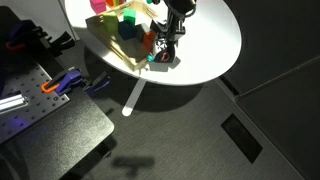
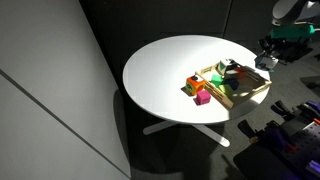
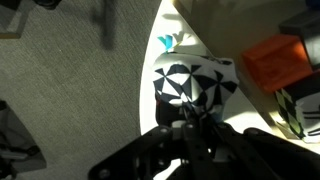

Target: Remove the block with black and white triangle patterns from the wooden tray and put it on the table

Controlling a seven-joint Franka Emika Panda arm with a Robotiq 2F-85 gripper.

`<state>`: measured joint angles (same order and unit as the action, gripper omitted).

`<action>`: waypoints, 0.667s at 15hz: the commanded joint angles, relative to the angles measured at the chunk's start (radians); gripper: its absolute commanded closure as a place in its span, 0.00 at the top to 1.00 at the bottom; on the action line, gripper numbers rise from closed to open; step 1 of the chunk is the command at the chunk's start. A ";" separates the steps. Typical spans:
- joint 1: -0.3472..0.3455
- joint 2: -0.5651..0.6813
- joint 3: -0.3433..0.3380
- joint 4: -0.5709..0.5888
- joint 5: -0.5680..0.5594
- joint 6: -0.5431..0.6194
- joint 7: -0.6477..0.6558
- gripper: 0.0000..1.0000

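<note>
The gripper (image 3: pixel 192 118) comes in from the bottom of the wrist view. Its dark fingers are drawn in close and pinch the near edge of the block (image 3: pixel 195 80), whose black-and-white triangle faces fill the space just ahead of the fingertips. The grip itself lies in shadow. The block sits over the curved edge of the table (image 3: pixel 215 25), with grey carpet showing on one side of it. The pictures do not tell whether it rests on the tabletop or hangs just above it.

Just beyond the block lies a small teal-and-white patterned piece (image 3: pixel 170 42). An orange block (image 3: pixel 275 62) lies off to the side, a little farther from the fingertips.

In an exterior view the gripper (image 1: pixel 165 48) points down at the corner of the wooden tray (image 1: pixel 112 45) nearest the table's rim. A red block (image 1: pixel 150 42) is just beside it, and a green block (image 1: pixel 128 30) sits farther inside the tray. A yellow block (image 1: pixel 98 5) lies at the tray's far end, well away from the gripper.

In an exterior view from farther off, the wooden tray (image 2: pixel 245 97) holds a cluster of coloured blocks too small to separate. An orange block (image 2: pixel 192 83) and a magenta block (image 2: pixel 203 97) stand outside it on the white table (image 2: pixel 165 65), just beside its rim.
</note>
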<state>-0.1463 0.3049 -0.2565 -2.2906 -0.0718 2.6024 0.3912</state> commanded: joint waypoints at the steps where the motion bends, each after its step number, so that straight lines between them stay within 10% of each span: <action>1: -0.002 0.078 -0.007 0.098 0.042 0.001 0.023 0.05; 7: 0.007 0.145 -0.011 0.144 0.045 0.034 0.050 0.10; 8: 0.009 0.151 -0.013 0.148 0.043 0.036 0.053 0.36; 10: 0.010 0.156 -0.013 0.149 0.042 0.036 0.050 0.43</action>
<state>-0.1479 0.4211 -0.2572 -2.2009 -0.0632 2.6501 0.4472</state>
